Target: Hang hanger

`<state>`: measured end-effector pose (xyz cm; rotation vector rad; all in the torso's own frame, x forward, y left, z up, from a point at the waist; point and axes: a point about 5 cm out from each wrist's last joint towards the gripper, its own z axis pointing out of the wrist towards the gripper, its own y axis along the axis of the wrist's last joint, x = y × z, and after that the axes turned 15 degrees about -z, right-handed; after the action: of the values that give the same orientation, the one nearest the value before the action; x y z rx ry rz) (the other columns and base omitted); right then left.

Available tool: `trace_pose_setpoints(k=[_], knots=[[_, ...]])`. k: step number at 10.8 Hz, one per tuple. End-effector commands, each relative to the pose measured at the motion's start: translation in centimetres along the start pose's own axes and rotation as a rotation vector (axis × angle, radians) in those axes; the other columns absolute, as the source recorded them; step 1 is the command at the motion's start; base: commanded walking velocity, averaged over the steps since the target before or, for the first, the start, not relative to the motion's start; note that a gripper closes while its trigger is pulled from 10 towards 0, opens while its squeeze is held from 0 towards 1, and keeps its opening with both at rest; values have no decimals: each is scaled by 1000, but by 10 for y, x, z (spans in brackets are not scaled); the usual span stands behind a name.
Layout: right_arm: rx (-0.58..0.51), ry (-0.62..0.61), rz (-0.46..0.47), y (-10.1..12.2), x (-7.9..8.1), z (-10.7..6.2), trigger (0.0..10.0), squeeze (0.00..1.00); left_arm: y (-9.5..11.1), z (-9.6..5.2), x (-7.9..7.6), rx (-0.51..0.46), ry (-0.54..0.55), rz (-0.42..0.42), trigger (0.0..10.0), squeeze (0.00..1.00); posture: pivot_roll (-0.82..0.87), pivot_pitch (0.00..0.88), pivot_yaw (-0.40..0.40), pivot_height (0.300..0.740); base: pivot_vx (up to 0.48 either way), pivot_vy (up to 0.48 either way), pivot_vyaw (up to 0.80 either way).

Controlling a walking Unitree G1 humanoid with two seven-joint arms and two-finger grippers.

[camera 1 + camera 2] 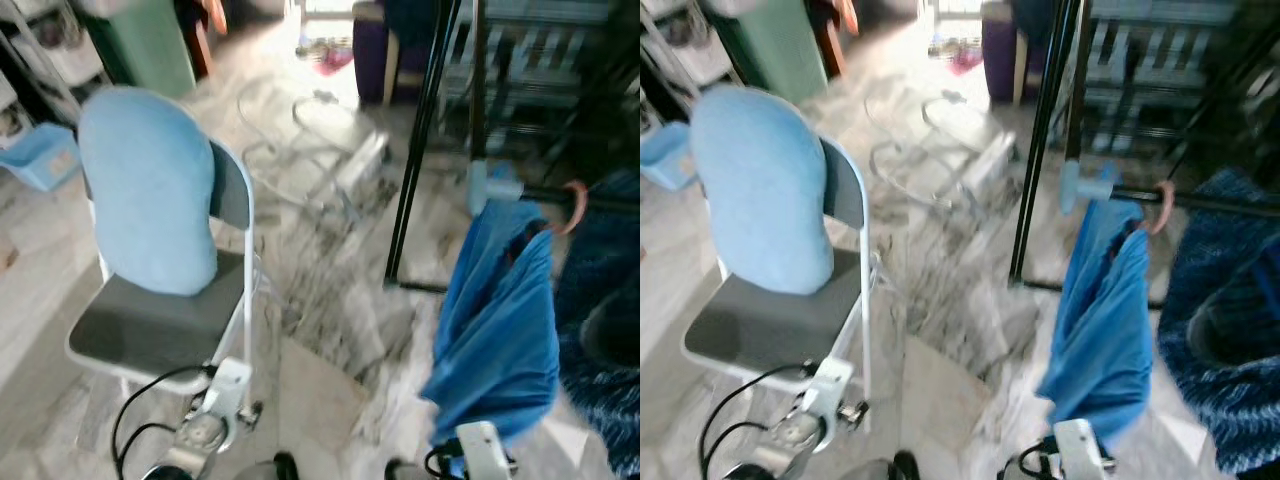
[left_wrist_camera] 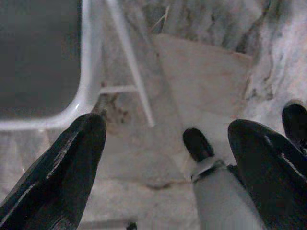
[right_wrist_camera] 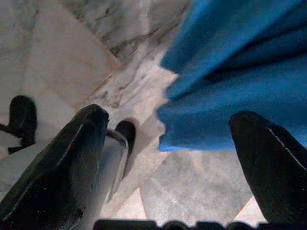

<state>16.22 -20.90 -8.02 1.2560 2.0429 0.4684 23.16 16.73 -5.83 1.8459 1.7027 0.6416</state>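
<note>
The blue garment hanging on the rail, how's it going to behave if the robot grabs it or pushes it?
The blue garment hangs in loose folds from a pinkish hanger, so it is probably floppy and light. Pushed, it would likely swing on the black rail rather than resist. Hooked only at the top, the hanger might slip off if tugged.

A blue garment (image 1: 1102,310) is being carried on a pinkish hanger (image 1: 1158,208), whose hook is lying over a dark horizontal rail (image 1: 1210,202) of a black rack (image 1: 1040,140). To the left, a folding chair (image 1: 770,320) is holding a light blue cushion against its backrest. Marbled floor (image 1: 960,290) is being seen between them, slightly blurred. A patterned dark blue fabric (image 1: 1230,340) is hanging just beside the garment.
</note>
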Motion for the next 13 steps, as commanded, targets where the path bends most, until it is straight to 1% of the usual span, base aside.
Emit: trace_pose_setpoints(k=[1, 2, 3, 4, 5, 6, 7, 8, 9, 10, 11, 12, 13], knots=[[55, 48, 35, -7, 7, -1, 10000, 353, -14, -3, 6, 58, 31, -24, 10000, 0, -132, 66, 53, 740, 0, 0, 0], [79, 100, 6, -5, 9, 2, 10000, 0, -18, -3, 8, 89, 33, -19, 10000, 0, -105, 28, 40, 740, 0, 0, 0], [87, 132, -11, -3, 9, 3, 10000, 0, -18, -3, 8, 94, 31, -16, 10000, 0, -95, 15, 34, 740, 0, 0, 0], [91, 136, -10, 2, 3, 7, 10000, 0, -16, -3, 9, 88, 29, -22, 10000, 0, -87, 5, 32, 740, 0, 0, 0], [88, 136, -8, 7, 0, 10, 10000, 0, -14, -3, 9, 87, 18, -7, 10000, 0, -89, 4, 40, 740, 0, 0, 0], [88, 140, -16, 10, 0, 11, 10000, 0, -15, -3, 7, 94, 3, 0, 10000, 0, -93, 7, 46, 740, 0, 0, 0], [98, 154, -29, 7, 3, 10, 10000, 0, -17, -3, 5, 99, -16, 29, 10000, 0, -101, 12, 57, 740, 0, 0, 0], [98, 163, -39, 10, 4, 11, 10000, 0, -18, -3, 4, 104, -33, 48, 10000, 0, -105, 15, 62, 740, 0, 0, 0], [97, 165, -36, 13, 3, 13, 10000, 0, -18, -3, 3, 108, -35, 59, 10000, 0, -113, 21, 73, 740, 0, -292, 0], [104, 169, -44, 12, 4, 12, 10000, 0, -17, -2, -2, 113, -38, 73, 10000, 0, -121, 26, 83, 740, 0, -319, 0], [106, 169, -50, 13, 5, 13, 10000, 0, -15, 0, -11, 112, -48, 97, 10000, 0, -126, 30, 90, 740, 0, -322, 0], [107, 165, -46, 15, 7, 13, 10000, 0, -13, 1, -18, 110, -57, 99, 10000, 0, -130, 34, 95, 740, 0, -322, 0], [108, 159, -45, 17, 8, 14, 10000, 0, -10, 2, -29, 106, -71, 112, 10000, 0, -133, 36, 100, 740, 0, -304, 0]])
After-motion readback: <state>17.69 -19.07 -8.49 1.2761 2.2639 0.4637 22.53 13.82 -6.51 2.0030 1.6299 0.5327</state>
